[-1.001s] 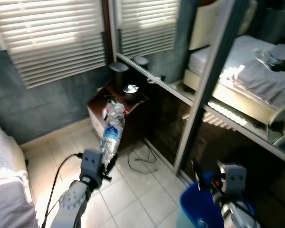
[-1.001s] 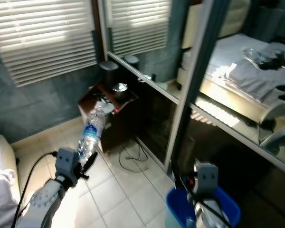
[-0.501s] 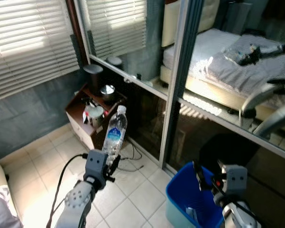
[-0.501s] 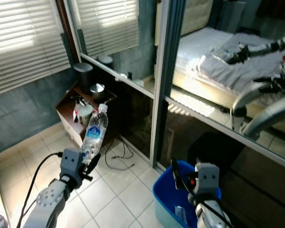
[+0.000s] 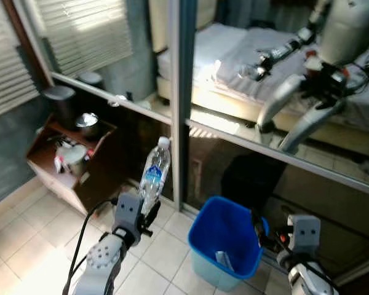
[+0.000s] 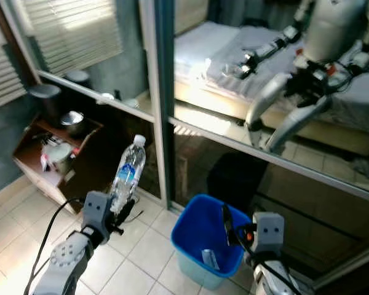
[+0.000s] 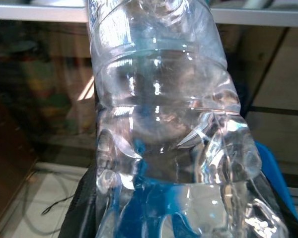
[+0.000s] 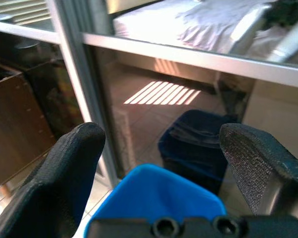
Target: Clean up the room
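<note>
Swung rightward since a moment ago, bringing the blue bin (image 5: 224, 243) into fuller sight. Left gripper (image 5: 141, 215) clamped around an upright clear water bottle (image 5: 154, 174), left of the bin. Right gripper (image 8: 164, 163) spread wide, holding nothing, at the bin's rim.

No legible text or labels.

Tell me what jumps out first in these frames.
The clear plastic water bottle stands upright in the left gripper, shut on its lower part, in front of the mirrored sliding door. To its right a blue bin sits on the tiled floor with the open right gripper at its right rim. The mirror shows the robot's own reflection against a bed.
</note>
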Motion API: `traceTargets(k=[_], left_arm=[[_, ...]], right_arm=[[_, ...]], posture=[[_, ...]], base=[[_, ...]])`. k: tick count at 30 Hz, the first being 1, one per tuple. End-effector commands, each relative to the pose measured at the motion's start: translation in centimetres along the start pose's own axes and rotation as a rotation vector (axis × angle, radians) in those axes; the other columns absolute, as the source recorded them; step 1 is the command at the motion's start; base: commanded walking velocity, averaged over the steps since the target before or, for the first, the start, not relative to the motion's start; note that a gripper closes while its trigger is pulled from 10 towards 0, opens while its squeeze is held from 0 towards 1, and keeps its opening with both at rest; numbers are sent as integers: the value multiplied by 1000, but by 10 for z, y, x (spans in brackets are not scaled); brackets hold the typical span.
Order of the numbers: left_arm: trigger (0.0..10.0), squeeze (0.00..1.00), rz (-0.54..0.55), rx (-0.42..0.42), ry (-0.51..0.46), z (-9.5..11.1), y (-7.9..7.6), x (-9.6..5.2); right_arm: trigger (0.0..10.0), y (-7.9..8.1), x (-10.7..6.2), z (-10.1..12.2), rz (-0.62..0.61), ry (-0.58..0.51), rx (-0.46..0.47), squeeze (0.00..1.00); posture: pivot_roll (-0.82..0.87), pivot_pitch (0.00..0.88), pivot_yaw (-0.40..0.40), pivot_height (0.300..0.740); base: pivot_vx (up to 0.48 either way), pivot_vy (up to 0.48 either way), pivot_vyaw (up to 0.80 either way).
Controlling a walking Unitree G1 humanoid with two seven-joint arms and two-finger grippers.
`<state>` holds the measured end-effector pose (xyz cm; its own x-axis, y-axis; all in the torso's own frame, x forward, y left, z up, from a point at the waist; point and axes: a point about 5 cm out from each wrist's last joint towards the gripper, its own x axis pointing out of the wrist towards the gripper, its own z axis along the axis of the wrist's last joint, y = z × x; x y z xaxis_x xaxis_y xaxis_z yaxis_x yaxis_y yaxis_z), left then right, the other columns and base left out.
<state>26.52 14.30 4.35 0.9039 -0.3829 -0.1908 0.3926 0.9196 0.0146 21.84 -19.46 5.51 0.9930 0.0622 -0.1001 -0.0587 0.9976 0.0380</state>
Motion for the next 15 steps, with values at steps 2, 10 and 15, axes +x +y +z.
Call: traceTargets(k=[2,10,15], left_arm=[[10000,0,-17,28,-38,9,-1,3],[10000,0,-27,30,-43,10,-1,5],[10000,0,-36,39,-42,11,-3,7]], right_arm=[[10000,-2,-2,0,-7,4,-7,0],[10000,-2,-3,0,-11,10,-7,0],[10000,-2,-4,-2,-14,15,-7,0]], posture=[[-41,0,0,740],[-45,0,2,740],[-46,0,5,740]], base=[[0,0,-800],[0,0,-800],[0,0,-795]])
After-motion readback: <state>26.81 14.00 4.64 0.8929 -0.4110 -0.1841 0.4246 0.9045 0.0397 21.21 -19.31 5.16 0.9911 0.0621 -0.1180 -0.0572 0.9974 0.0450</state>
